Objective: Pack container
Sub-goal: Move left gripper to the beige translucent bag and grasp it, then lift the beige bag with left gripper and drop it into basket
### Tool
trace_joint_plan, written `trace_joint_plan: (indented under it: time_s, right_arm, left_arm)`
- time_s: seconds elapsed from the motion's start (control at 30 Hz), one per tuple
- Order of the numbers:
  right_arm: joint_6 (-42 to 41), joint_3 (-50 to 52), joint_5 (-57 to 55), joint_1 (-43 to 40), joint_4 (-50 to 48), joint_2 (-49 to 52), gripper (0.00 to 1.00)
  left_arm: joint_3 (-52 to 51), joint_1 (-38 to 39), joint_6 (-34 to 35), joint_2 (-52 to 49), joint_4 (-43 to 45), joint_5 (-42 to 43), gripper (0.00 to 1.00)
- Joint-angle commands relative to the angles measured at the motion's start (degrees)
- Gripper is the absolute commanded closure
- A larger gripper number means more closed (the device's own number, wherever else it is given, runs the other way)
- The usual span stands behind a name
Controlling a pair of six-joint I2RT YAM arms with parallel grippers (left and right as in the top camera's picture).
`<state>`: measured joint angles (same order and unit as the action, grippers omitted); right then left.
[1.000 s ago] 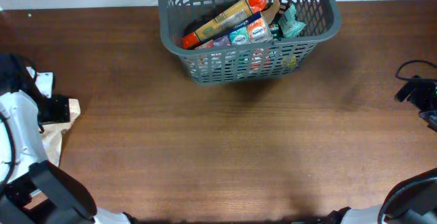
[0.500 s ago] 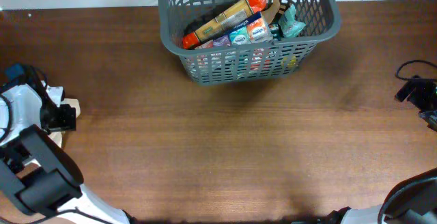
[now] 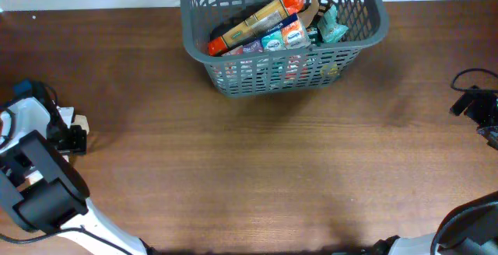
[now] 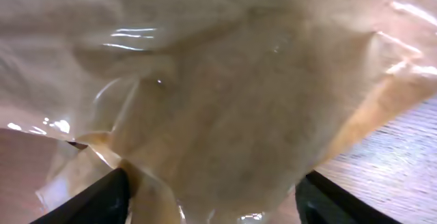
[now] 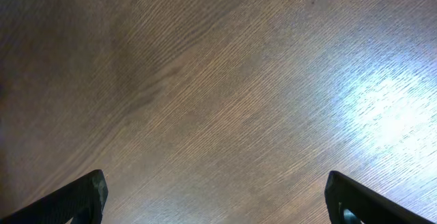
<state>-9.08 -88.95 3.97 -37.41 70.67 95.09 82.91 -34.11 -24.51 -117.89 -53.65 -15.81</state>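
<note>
The container, a dark grey slatted basket [image 3: 272,75], stands at the back middle of the table and holds several packages, among them a long yellow and orange one [image 3: 253,23]. My left gripper [image 3: 71,137] is at the far left edge, lowered over a shiny tan package [image 3: 80,121] that is mostly hidden under the arm. In the left wrist view the tan package [image 4: 225,94] fills the frame and bulges between my spread fingers [image 4: 212,203]. My right gripper [image 3: 471,104] is open and empty at the far right, over bare wood [image 5: 215,197].
Brown wooden table [image 3: 257,169] between the two arms. A black cable [image 3: 467,76] loops by the right gripper. The white wall edge runs behind the basket.
My left arm has swung in over the tan package, which now lies almost fully covered. The basket and the right arm have not moved.
</note>
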Motion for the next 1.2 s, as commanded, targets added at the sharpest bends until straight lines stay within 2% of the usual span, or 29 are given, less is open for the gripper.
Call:
trace_joint_plan:
  time_s: [0.0,0.13,0.27,0.3,0.33,0.37,0.7,1.03,1.17]
  right_arm:
    - [-0.5,0.3,0.1,-0.1,0.0,0.1,0.01]
    - [-0.5,0.3,0.1,-0.1,0.0,0.1,0.01]
    - [-0.5,0.3,0.1,-0.1,0.0,0.1,0.01]
    - [-0.5,0.3,0.1,-0.1,0.0,0.1,0.01]
    - [-0.5,0.3,0.1,-0.1,0.0,0.1,0.01]
    - [-0.5,0.3,0.1,-0.1,0.0,0.1,0.01]
    - [-0.5,0.3,0.1,-0.1,0.0,0.1,0.01]
    - [-0.5,0.3,0.1,-0.1,0.0,0.1,0.01]
    - [-0.5,0.3,0.1,-0.1,0.0,0.1,0.01]
  left_arm:
    - [-0.2,-0.3,-0.9,-2.9,0.0,-0.5,0.35]
    - [-0.2,-0.3,-0.9,-3.9,0.1,-0.5,0.52]
    - [-0.2,-0.3,-0.9,-4.0,0.1,-0.5,0.57]
    - [-0.2,-0.3,-0.9,-4.0,0.0,-0.5,0.62]
    - [-0.2,-0.3,-0.8,-4.0,-0.1,-0.5,0.78]
    - [-0.2,-0.3,-0.6,-4.0,-0.2,-0.5,0.98]
    - [1.9,3.4,2.9,-3.9,-2.2,0.7,0.98]
    - [20.5,9.9,3.0,-3.8,-12.4,3.2,0.98]
    - [23.5,11.1,3.0,-3.8,-13.5,3.1,0.98]
